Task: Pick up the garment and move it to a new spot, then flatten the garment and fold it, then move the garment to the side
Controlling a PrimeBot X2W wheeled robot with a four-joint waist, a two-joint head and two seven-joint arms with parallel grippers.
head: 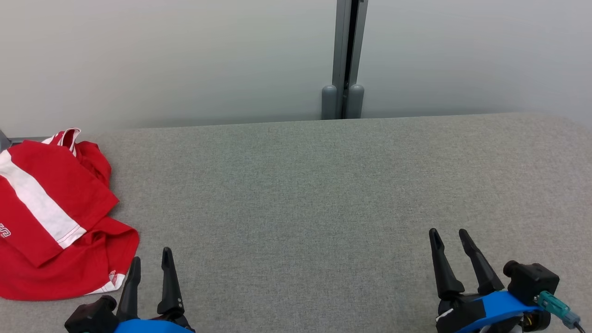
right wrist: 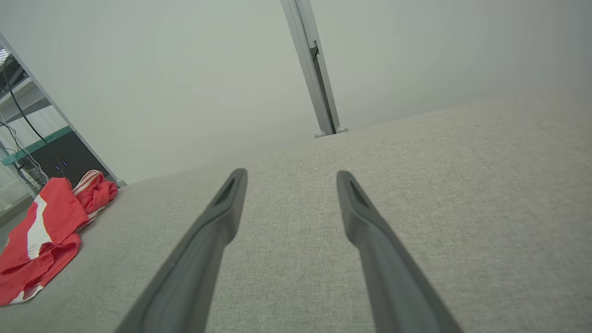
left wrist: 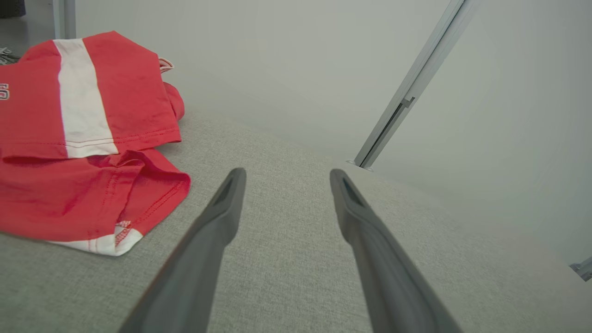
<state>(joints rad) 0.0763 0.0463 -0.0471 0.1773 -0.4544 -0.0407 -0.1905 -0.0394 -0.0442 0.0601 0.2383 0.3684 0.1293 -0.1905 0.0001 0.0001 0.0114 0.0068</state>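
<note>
- Left gripper [head: 151, 255] is released and empty, just right of the shirt [head: 51, 217]; right gripper [head: 448, 231] likewise, well apart.
- Shirt lies crumpled at the table's [head: 323, 185] left end.
- I judge it best to reach left, pinch one layer at the near hem [left wrist: 115, 243], lift clear.
- Right wrist view adds a rack [right wrist: 55, 162] beyond the shirt; left wrist view shows hem stitching.

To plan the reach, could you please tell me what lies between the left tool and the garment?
Only bare grey table separates the left tool from the garment, as the left wrist view shows.
</note>
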